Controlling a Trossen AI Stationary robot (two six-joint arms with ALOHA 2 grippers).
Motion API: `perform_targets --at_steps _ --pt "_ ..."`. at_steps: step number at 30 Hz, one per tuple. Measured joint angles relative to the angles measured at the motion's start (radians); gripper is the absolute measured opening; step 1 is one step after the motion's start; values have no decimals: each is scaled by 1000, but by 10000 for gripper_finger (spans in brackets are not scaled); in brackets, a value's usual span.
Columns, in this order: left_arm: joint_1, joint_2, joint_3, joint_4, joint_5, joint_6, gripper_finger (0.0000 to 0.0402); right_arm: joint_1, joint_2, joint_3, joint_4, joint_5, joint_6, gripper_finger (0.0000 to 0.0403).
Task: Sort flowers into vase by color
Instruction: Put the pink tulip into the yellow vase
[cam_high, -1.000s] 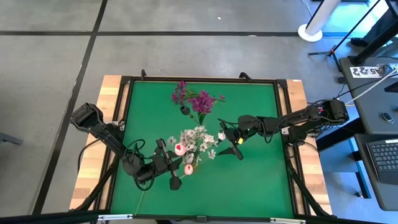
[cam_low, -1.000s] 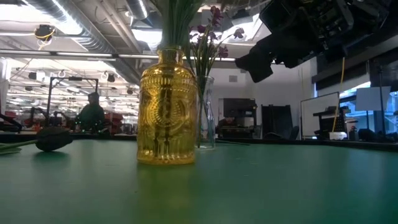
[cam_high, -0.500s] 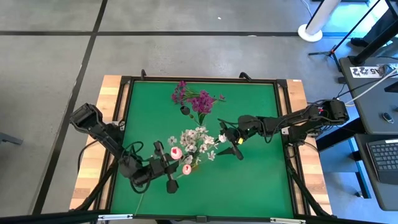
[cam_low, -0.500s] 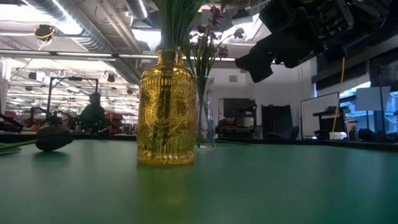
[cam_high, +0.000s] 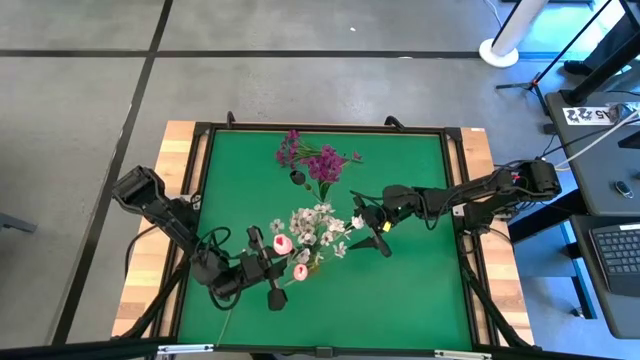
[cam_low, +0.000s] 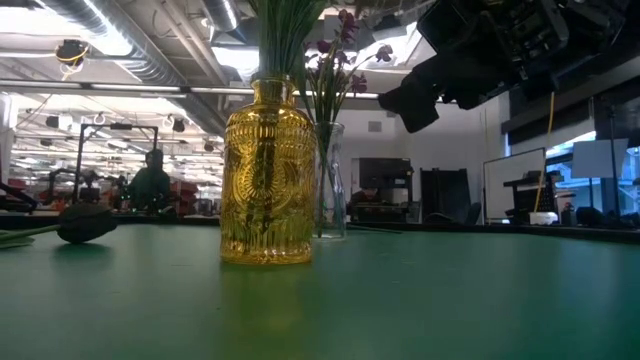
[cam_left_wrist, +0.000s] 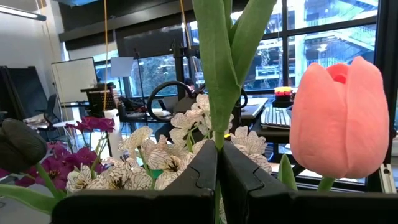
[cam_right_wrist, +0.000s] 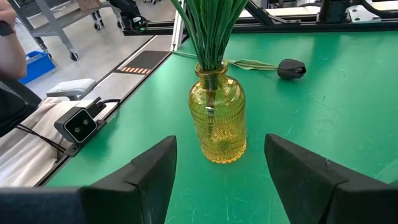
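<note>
- Now you are seeing the left gripper (cam_high: 268, 268) over the near-left part of the green desk (cam_high: 410, 290), just beside the yellow vase (cam_low: 268, 175). Its fingers (cam_left_wrist: 193, 186) are pressed together on a green stem (cam_left_wrist: 214, 74), so it is grasping this flower stem upright.
- In the left wrist view, a pink tulip bud (cam_left_wrist: 339, 118) is standing close beside the grasped stem, but you cannot tell if this bud belongs to that stem.
- The white blossoms (cam_high: 315, 225) are gathering over the yellow vase near the middle of the desk, with two pink buds (cam_high: 283, 243) at their left edge. The green stems are going down into the neck of the vase (cam_right_wrist: 217, 115).
- The magenta-purple flowers (cam_high: 318, 160) are standing in a clear glass vase (cam_low: 330, 180) toward the far side of the desk, behind the yellow one in the low view.
- The right gripper (cam_high: 372, 228) is hovering just to the right of the white blossoms. Its two fingers (cam_right_wrist: 146, 171) are spread wide apart and are holding nothing; the yellow vase is showing between them in the right wrist view.
- One dark bud (cam_low: 85, 222) with a green stem is lying flat on the desk, well apart from the yellow vase. You are seeing it also in the right wrist view (cam_right_wrist: 290, 68).
- A small camera (cam_right_wrist: 79, 123) is sitting at the desk edge, and a person (cam_low: 150, 180) is standing far behind in the room.
</note>
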Motion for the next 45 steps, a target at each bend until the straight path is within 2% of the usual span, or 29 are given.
perform_targets --at_steps 35,40,45 --pt "1 0 0 -1 38 -61 0 2 4 1 8 19 8 241" --pt "3 0 0 -2 40 -63 0 36 13 1 32 80 0 241" --pt "7 0 1 -16 36 -39 0 62 48 1 90 89 -2 241"
